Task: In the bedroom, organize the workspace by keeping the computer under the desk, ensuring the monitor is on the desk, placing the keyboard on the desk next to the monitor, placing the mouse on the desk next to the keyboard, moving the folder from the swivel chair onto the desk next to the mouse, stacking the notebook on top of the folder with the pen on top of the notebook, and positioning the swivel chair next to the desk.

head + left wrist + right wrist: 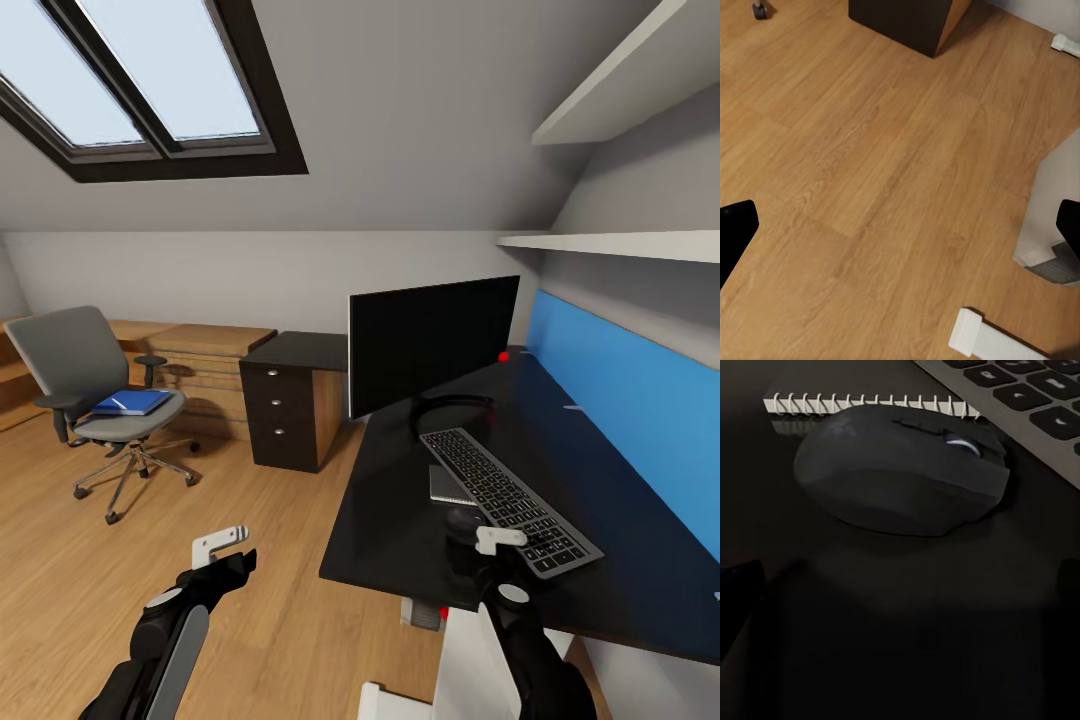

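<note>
While the desk (620,540) is stretching along the blue back panel (640,420) at the robot's right, its black drawer unit (285,415) is standing at the far end. Beyond, out on the wooden floor (250,560), the swivel chair (90,390) is sitting well apart from the desk, carrying a blue folder (132,403) on its seat. On the desk, the monitor (432,340) is standing upright, with the keyboard (508,497) lying in front of it. A spiral notebook (450,484) is lying just beside the keyboard, and the mouse (904,469) is resting against the notebook's edge, close to the keys. Over the mouse, the right gripper (497,545) is hovering with its fingers spread wide. Above the bare floor, the left gripper (222,545) is hanging, likewise spread apart.
</note>
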Motion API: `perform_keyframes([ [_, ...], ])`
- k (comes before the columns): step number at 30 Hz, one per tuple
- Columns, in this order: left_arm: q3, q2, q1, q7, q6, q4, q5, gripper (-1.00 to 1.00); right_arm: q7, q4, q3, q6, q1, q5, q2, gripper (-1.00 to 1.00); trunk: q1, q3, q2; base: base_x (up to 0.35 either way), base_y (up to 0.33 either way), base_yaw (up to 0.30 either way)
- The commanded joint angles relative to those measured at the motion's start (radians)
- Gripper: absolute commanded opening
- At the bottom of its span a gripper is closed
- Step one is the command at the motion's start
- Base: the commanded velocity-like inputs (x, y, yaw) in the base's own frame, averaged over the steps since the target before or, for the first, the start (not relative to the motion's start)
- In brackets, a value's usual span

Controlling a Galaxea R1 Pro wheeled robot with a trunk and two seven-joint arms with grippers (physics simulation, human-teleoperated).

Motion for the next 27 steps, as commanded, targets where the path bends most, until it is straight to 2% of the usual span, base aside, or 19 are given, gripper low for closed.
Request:
perform_keyframes([
  [1,0.001,-0.001,-0.001,0.007,0.004,-0.001,0.011,1.00,0.003,0.039,0.000,0.010,0.000,0.005,0.001,1.00,0.000,-0.001,0.000,0.006,0.015,0.000],
  [10,0.001,0.000,-0.001,0.007,0.004,-0.001,0.010,1.00,0.003,0.040,0.005,0.011,0.000,0.006,0.000,1.00,0.000,-0.001,0.000,0.133,0.111,0.000],
  [21,0.001,0.000,-0.001,0.007,0.005,-0.001,0.010,1.00,0.000,0.041,0.005,0.012,0.000,0.007,0.000,1.00,0.000,-0.001,0.000,0.008,0.006,0.000],
  [27,0.001,0.000,-0.001,0.007,0.005,-0.001,0.010,1.00,-0.024,0.042,0.005,0.012,0.000,0.006,0.000,1.00,0.000,-0.001,0.000,0.000,0.000,0.000],
])
